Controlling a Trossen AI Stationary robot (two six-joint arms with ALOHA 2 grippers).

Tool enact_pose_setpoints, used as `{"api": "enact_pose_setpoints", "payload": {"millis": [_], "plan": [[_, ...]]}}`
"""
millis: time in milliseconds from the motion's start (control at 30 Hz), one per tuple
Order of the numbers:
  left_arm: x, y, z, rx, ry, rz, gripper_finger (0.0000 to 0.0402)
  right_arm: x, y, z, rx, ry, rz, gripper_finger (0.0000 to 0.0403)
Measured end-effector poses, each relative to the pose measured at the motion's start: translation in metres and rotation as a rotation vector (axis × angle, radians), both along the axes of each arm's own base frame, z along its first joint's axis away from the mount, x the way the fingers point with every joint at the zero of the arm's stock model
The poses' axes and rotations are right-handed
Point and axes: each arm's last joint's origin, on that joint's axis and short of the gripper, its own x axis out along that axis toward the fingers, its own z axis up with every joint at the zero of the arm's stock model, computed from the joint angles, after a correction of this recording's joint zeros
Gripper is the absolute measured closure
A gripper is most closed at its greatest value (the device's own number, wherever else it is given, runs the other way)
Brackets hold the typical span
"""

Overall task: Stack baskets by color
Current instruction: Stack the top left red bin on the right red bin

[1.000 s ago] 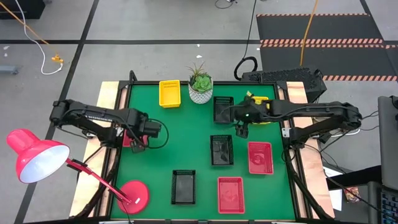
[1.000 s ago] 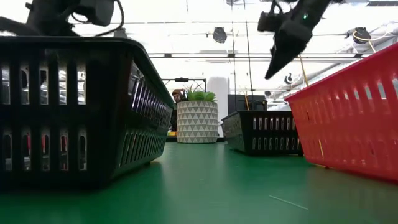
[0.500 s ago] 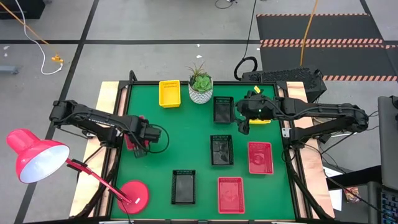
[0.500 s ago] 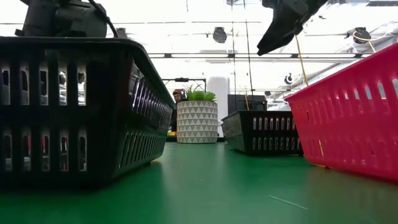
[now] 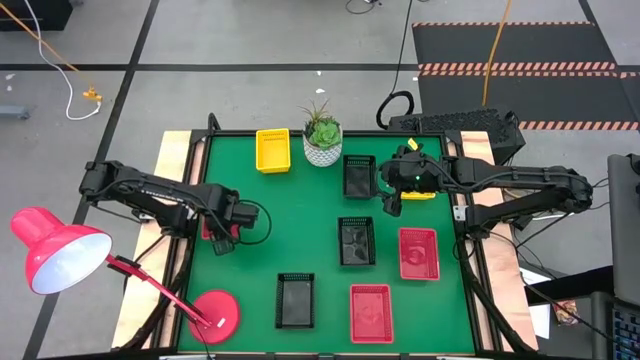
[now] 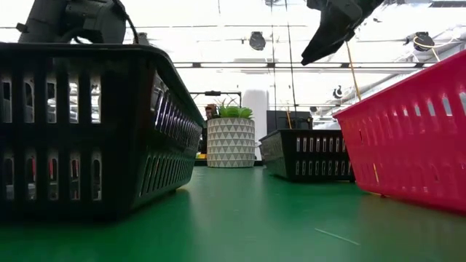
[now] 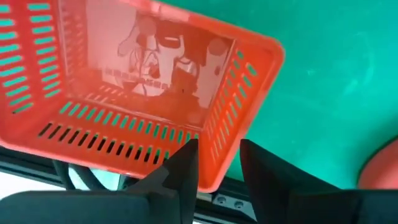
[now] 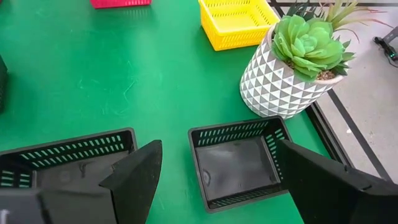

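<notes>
Left wrist view: the left claw (image 7: 217, 168) is seen straddling a red basket's (image 7: 124, 93) wall, not yet clamped; the right claw (image 8: 217, 180) is held wide apart.

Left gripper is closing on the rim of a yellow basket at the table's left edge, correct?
Not quite: the basket is red, not yellow. The left wrist view shows the left gripper with its fingers either side of the red basket's rim at the table's left edge.
</notes>
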Motion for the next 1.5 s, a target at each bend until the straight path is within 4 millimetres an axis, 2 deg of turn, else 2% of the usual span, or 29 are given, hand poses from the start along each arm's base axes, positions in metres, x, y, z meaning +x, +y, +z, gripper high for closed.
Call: {"api": "enact_pose_setpoints", "payload": {"millis": [133,233,367,467,633,833,933,1200,1333,1500], "plan": [[0.005,-0.002,0.012,-0.002,-0.041,0.001,0.0284,0.000,0.000,0.000,0.000,0.001,0.000,0.0094],[0.007,-0.009,0.013,0.001,-0.074,0.004,0.0284,-0.001,0.000,-0.001,0.005,0.017,-0.002,0.0094],[0.001,-0.024,0.003,0.016,-0.046,-0.035,0.0284,-0.002,0.000,-0.003,0.009,0.034,-0.005,0.0094],[0.002,-0.029,-0.007,0.031,-0.091,-0.037,0.0284,-0.002,0.000,-0.003,0.009,0.035,-0.005,0.0094],[0.002,-0.029,-0.022,0.044,-0.131,-0.010,0.0284,-0.001,0.000,-0.002,0.007,0.020,-0.005,0.0094],[-0.012,-0.019,-0.042,0.093,-0.049,0.051,0.0284,0.000,0.000,0.000,-0.004,-0.001,0.002,0.0094],[-0.013,-0.018,-0.041,0.094,-0.044,0.062,0.0284,0.001,0.000,0.002,-0.018,-0.017,0.012,0.0094],[0.000,-0.025,-0.020,0.092,-0.114,-0.023,0.0280,0.002,0.000,0.003,-0.021,-0.030,0.013,0.0094],[-0.001,-0.027,-0.016,0.093,-0.103,-0.041,0.0240,0.002,0.000,0.003,-0.021,-0.028,0.013,0.0094],[-0.002,-0.027,-0.015,0.112,-0.096,-0.033,0.0150,0.002,0.000,0.002,-0.020,-0.023,0.013,0.0094]]}}
